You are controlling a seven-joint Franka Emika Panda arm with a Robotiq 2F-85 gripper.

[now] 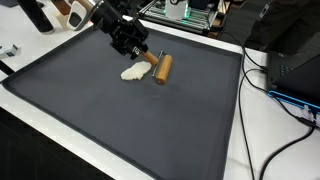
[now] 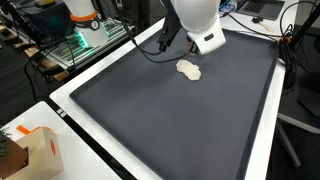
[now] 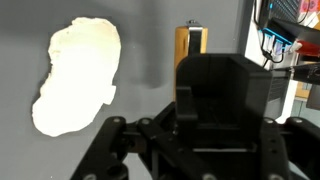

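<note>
The claw [image 1: 143, 55] is closed narrow on the handle end of a wooden rolling pin [image 1: 162, 68], which lies on the dark mat [image 1: 120, 125] towards its far side. In the wrist view, the rolling pin [image 3: 192, 45] runs straight under the claw's black body, which hides the fingertips there. A flat, pale lump of dough [image 1: 131, 72] rests on the mat just left of the pin, close but not touching; the wrist view shows a strip of bare mat between the dough [image 3: 78, 75] and the pin. The mat covers a white bench [image 1: 243, 140]. Black cables [image 1: 268, 95] trail along the bench's right edge.
</note>
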